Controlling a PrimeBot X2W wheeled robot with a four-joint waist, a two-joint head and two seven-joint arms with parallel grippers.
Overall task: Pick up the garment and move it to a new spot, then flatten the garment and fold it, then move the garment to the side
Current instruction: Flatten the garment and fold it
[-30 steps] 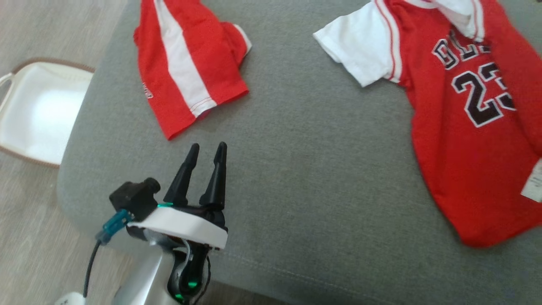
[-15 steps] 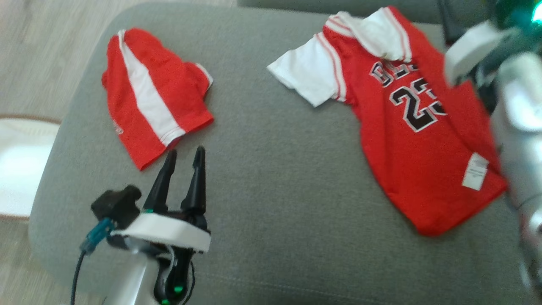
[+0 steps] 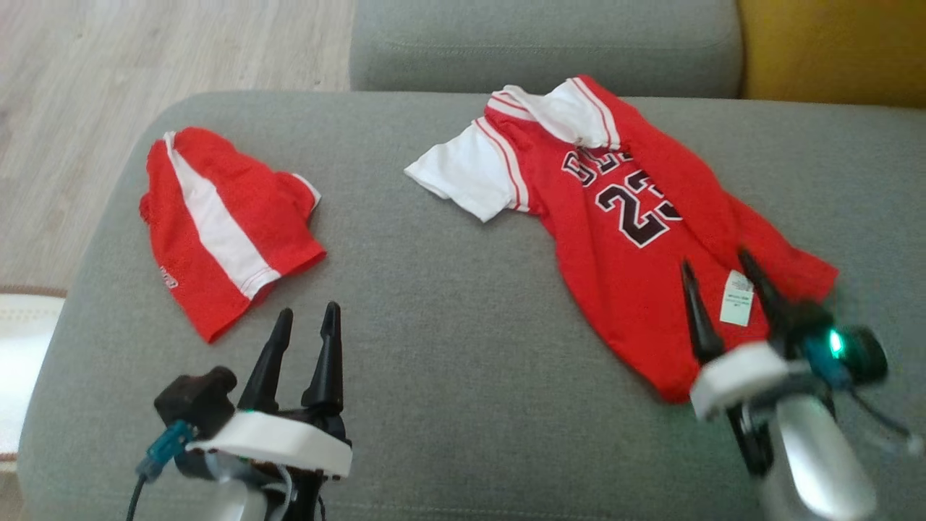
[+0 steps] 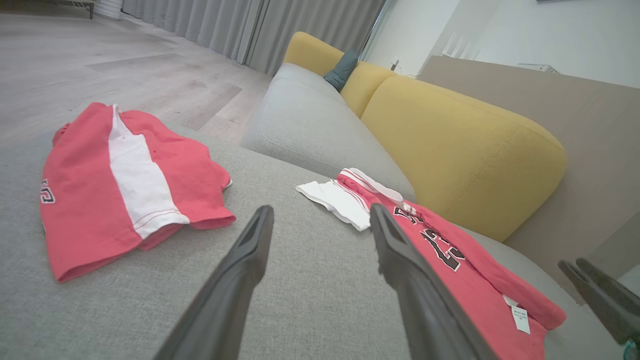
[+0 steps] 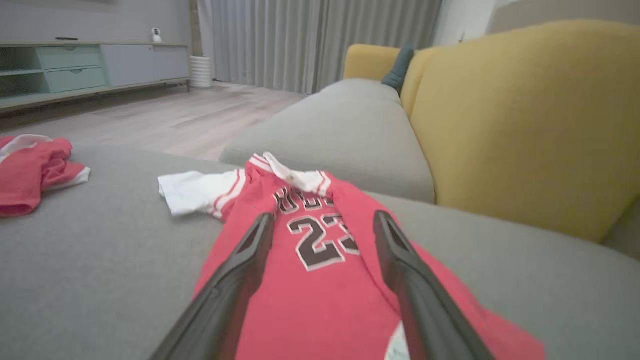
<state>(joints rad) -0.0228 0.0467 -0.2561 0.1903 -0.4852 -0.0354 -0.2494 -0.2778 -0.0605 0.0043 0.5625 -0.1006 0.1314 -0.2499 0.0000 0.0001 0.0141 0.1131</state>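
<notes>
Head view first: both pincers are over the grey sofa seat [image 3: 448, 362], and there is nothing in either of them. The left pincer [image 3: 307, 310] stands wide open above bare cushion, with the red-and-white shorts [image 3: 217, 224] just ahead of its fingertips and a little to its left. The right pincer [image 3: 715, 260] is open just as wide, poised over the lower half of the red jersey [image 3: 622, 239]. The jersey's white label [image 3: 736, 307] shows between its two fingers, though whether the tips touch the cloth cannot be told from here. The right wrist view agrees: the number 23 sits straight ahead between the spread fingers.

Progress? Judging by how things lie, barely off the mark. The jersey looks like the garment in play, and it lies rumpled, with one long edge flopped over itself and one white sleeve stretched ahead and to the pincer's left. Lifting, flattening, folding and the move to the side are all left to do. A grasp near the hem looks like the opening move.

The count: two garments, one jersey and one pair of shorts, well apart; two pincers, both empty; one label.
</notes>
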